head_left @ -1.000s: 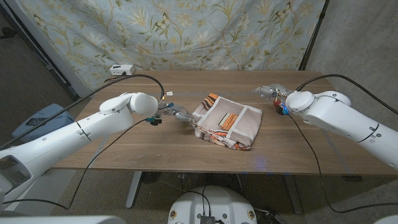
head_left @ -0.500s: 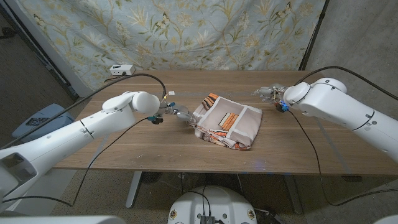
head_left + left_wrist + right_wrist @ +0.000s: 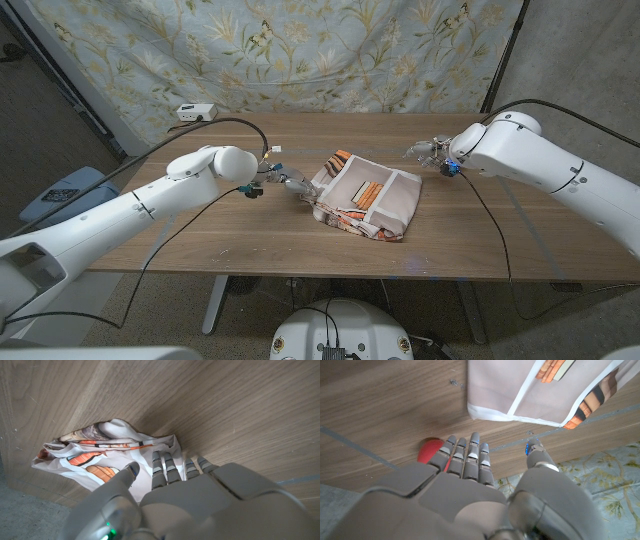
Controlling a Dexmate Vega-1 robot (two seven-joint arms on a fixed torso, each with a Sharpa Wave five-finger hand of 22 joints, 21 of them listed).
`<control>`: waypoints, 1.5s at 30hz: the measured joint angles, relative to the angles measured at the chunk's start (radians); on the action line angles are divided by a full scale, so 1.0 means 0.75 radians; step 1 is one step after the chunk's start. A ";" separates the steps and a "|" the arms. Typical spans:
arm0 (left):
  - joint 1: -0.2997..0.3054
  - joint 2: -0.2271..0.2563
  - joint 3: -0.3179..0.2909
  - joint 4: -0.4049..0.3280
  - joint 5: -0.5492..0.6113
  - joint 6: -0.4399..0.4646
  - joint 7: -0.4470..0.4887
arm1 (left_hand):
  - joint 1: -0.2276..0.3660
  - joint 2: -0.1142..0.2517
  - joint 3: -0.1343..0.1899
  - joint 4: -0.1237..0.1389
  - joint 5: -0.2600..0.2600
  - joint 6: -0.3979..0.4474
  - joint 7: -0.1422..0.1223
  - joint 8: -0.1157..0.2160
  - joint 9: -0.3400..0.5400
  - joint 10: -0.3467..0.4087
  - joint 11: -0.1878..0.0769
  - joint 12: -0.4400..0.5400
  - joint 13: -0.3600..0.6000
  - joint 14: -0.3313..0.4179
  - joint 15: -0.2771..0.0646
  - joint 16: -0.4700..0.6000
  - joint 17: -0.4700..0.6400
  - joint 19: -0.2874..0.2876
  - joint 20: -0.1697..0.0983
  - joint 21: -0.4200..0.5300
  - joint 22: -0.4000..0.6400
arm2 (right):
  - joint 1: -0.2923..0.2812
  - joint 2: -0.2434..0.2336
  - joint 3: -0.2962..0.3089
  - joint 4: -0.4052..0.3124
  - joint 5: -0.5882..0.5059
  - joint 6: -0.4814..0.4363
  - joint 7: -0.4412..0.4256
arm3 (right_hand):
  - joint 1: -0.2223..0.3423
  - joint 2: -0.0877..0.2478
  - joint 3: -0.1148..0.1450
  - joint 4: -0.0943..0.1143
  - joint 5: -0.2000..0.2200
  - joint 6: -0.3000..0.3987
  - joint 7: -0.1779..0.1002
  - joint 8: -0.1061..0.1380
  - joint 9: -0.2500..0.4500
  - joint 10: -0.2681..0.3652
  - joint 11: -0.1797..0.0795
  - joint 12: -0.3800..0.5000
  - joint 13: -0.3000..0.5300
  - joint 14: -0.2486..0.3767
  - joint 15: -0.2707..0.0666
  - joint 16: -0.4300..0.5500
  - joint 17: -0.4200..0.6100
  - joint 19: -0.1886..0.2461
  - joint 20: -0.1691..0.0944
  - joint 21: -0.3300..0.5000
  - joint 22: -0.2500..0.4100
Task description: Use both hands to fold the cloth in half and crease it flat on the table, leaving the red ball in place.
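While the left hand (image 3: 291,186) pressed the folded cloth (image 3: 365,196) at its edge, the right hand (image 3: 428,150) hovered beside it, fingers spread and empty; creasing apparently remained, calling for both palms on the cloth.

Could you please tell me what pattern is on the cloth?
The cloth is white with orange and brown striped patches, clearest in the head view.

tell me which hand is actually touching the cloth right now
The left hand: its fingers rest on the cloth at its edge. The right hand hovers apart from the cloth, fingers spread, holding nothing.
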 measured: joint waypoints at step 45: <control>-0.030 -0.049 0.029 0.037 -0.005 -0.027 -0.017 | 0.000 0.000 0.000 -0.011 0.000 0.000 0.000 -0.009 0.000 0.004 0.005 -0.011 0.000 0.000 0.000 0.000 0.003 0.000 0.000 0.000 0.000 | 0.167 0.026 -0.244 0.194 -0.079 0.017 0.167 | 0.065 -0.019 0.000 0.000 0.000 0.050 -0.017 0.005 0.001 0.035 -0.035 0.026 0.020 0.038 -0.038 0.007 0.012 -0.002 -0.012 0.005 -0.004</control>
